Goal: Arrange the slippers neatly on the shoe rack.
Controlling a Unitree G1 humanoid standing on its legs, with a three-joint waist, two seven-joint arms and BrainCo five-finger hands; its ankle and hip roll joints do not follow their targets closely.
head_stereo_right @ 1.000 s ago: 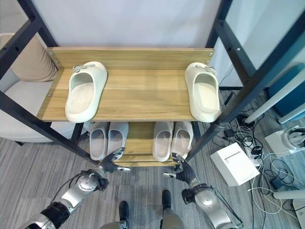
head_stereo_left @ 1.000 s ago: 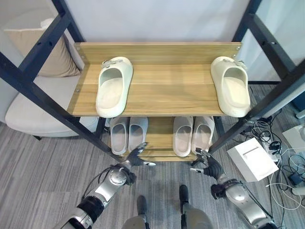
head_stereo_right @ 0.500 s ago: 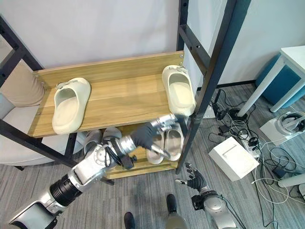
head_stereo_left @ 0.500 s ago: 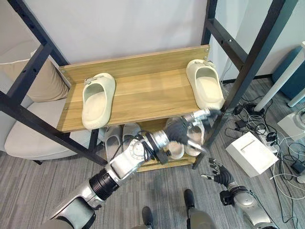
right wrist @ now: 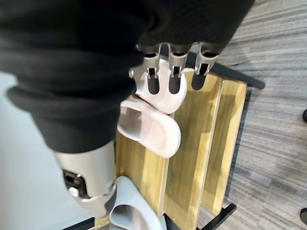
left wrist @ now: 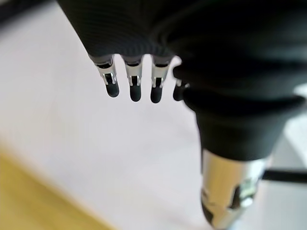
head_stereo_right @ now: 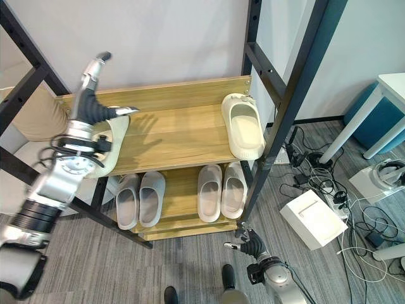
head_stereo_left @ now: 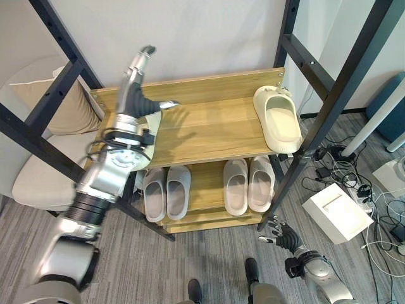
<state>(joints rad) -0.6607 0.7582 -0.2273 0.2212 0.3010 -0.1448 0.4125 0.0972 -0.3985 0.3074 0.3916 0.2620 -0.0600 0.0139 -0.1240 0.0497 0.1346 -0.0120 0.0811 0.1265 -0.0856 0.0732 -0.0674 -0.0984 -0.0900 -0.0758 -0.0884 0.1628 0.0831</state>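
Two cream slippers lie far apart on the rack's top shelf. The right cream slipper sits at the right end, toe away from me. The left cream slipper is mostly hidden behind my left hand, which is raised above it with straight fingers and holds nothing. On the lower shelf stand a grey pair and a pale pair. My right hand hangs low by the floor in front of the rack, open and empty. Past its fingers the pale pair shows.
Black frame posts stand at both sides of the rack. A cushioned seat is at the left. A white box and loose cables lie on the floor at the right.
My left arm has swung from in front of the lower right slippers up and left, over the left cream slipper. The right hand stays low. The camera has shifted.
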